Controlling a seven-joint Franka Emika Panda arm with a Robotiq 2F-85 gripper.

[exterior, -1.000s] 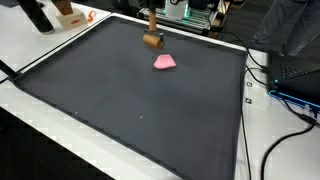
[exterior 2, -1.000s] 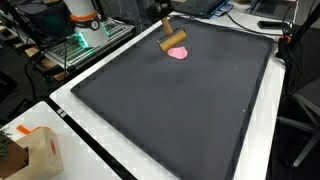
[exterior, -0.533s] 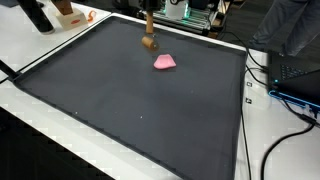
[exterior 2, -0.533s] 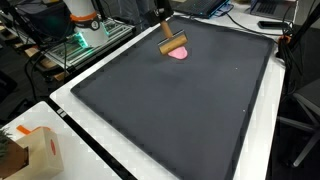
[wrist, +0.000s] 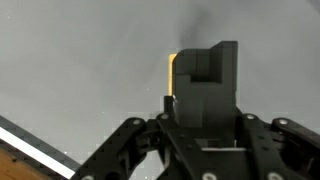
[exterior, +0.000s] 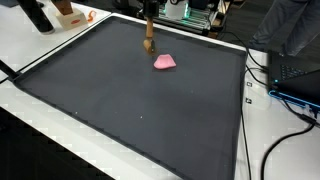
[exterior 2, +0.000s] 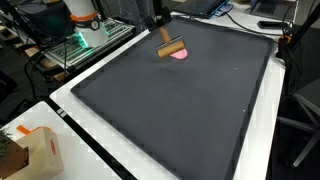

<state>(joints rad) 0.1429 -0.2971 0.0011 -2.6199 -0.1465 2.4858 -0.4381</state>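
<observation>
A wooden roller on a short handle (exterior: 148, 40) (exterior 2: 171, 47) hangs just above the far part of a dark mat (exterior: 130, 100) (exterior 2: 180, 110). My gripper (exterior: 149, 13) (exterior 2: 159, 19) is shut on its handle from above. A small pink lump (exterior: 165, 62) (exterior 2: 179, 55) lies on the mat close beside the tool, apart from it. In the wrist view the held tool (wrist: 205, 80) looks dark with an orange edge and fills the space between the jaws of my gripper (wrist: 204, 122); the pink lump is out of that view.
White table borders the mat (exterior: 35, 50). A cardboard box (exterior 2: 30, 150) stands near one corner. The robot base and electronics (exterior 2: 85, 30) sit beyond the mat's far edge. Cables (exterior: 285, 110) and a laptop (exterior: 300, 75) lie at the side.
The held wooden tool has turned about its handle and shifted slightly down toward the mat. The lump has not moved.
</observation>
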